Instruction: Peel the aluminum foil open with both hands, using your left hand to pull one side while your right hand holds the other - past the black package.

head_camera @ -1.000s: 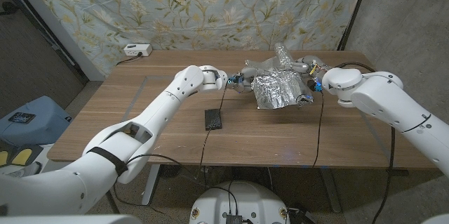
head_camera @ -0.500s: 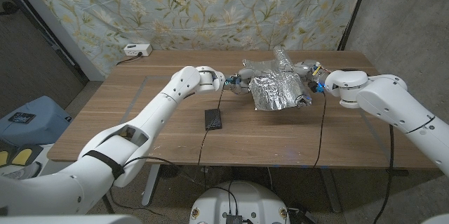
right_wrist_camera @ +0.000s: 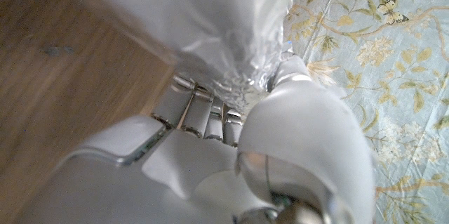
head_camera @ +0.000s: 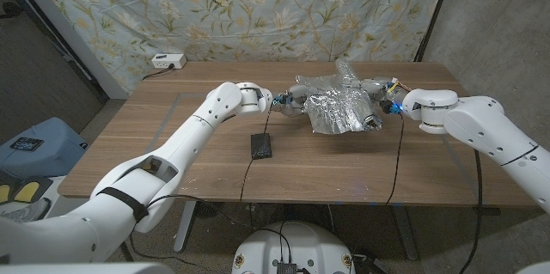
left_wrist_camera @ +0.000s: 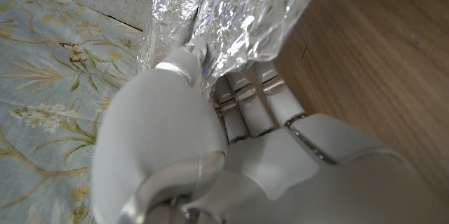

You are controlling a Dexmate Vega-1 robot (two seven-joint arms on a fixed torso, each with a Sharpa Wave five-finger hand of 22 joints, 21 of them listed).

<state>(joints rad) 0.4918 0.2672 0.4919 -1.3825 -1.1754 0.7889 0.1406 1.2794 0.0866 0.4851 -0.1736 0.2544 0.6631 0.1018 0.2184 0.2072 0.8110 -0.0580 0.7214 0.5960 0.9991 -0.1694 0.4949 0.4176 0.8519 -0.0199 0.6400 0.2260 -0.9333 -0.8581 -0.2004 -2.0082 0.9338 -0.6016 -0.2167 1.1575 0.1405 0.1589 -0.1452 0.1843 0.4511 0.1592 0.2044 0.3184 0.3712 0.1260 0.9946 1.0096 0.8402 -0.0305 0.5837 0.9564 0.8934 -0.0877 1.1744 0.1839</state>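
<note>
- Head view: the aluminum foil (head_camera: 342, 106) is a crumpled, shiny, uneven sheet at the far middle of the wooden table (head_camera: 172, 149), beyond the black package (head_camera: 261, 145). The left hand (head_camera: 292, 100) holds its left edge and the right hand (head_camera: 378, 102) its right edge.
- Left wrist view: the left hand (left_wrist_camera: 231, 122) pinches wrinkled, bright foil (left_wrist_camera: 238, 13) between thumb and fingers.
- Right wrist view: the right hand (right_wrist_camera: 231, 140) grips blurred, creased foil (right_wrist_camera: 224, 27).

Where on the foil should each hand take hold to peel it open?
Probably at its two opposite side edges, about where they are now. The left hand grips the aluminum foil on its left edge, the right hand the right edge. The crumpled sheet bunches at both ends, giving folds to pinch; come in sideways along the table.
</note>
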